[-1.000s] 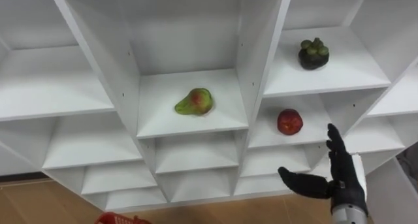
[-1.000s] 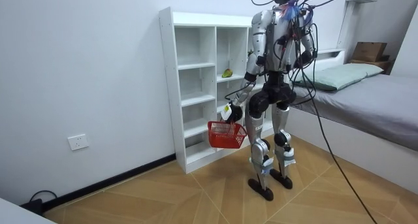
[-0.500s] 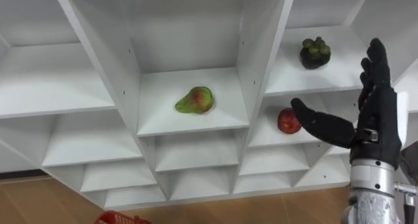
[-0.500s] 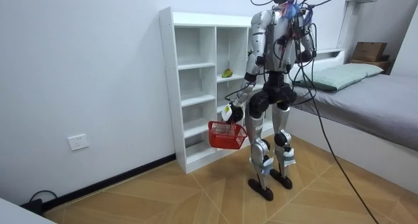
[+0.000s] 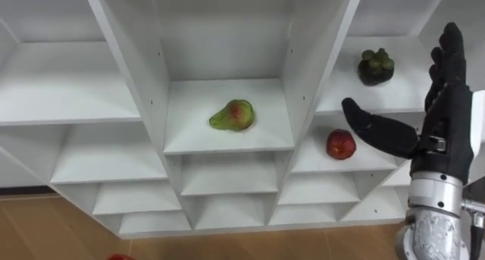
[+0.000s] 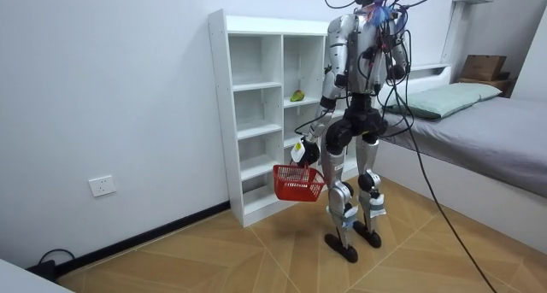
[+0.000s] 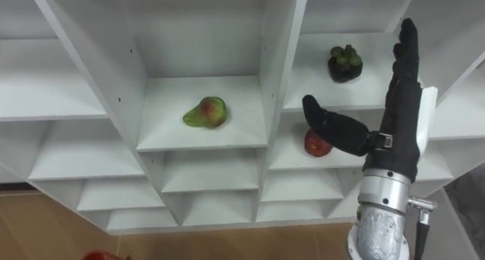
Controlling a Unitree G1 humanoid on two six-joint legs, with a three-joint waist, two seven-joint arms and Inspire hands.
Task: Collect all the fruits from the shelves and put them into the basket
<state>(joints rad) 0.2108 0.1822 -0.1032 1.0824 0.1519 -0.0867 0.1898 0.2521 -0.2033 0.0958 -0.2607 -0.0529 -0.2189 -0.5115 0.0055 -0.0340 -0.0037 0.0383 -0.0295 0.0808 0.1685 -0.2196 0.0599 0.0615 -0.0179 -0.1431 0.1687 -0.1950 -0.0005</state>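
The robot stands on the wooden floor right in front of a white closet (image 5: 76,86) with many open shelves. Three fruits lie in it. A green and red pear (image 5: 233,115) lies near the middle of the center shelf. One column to the right there is a dark mangosteen (image 5: 376,66) on a higher shelf. A red apple (image 5: 341,144) sits on the shelf just below the mangosteen, close to the front edge.

The right hand (image 5: 443,127) is held up in front of the closet's right side. Its fingers (image 5: 452,51) are straight and point up, and the thumb sticks out wide toward the apple (it holds nothing, and no fruit is touched).

In the room view the left hand (image 6: 302,150) hangs low by the robot's leg. Its fingers are curled on the handle of a red basket (image 6: 297,184), which hangs under it. I cannot see into the basket. A bed (image 6: 487,135) stands at the room view's right.
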